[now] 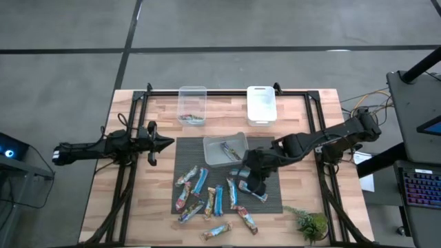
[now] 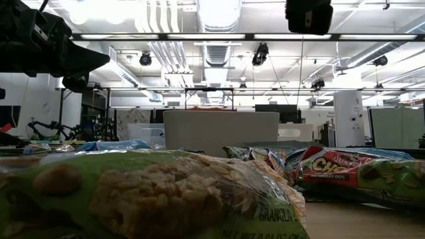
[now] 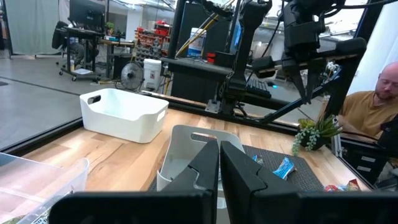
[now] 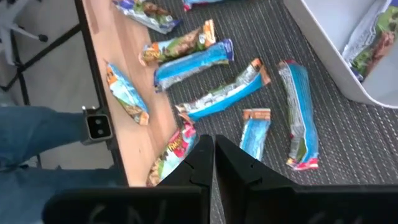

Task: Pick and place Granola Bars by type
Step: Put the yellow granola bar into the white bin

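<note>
Where bars [image 1: 210, 200] crowd, mat [image 1: 187, 153] lies partly hidden.

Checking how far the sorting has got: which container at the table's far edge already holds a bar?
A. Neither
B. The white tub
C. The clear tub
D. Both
C: in the high view the clear tub at the far edge has one wrapped bar lying at its near end, while the white tub beside it shows only a bare white floor.
</note>
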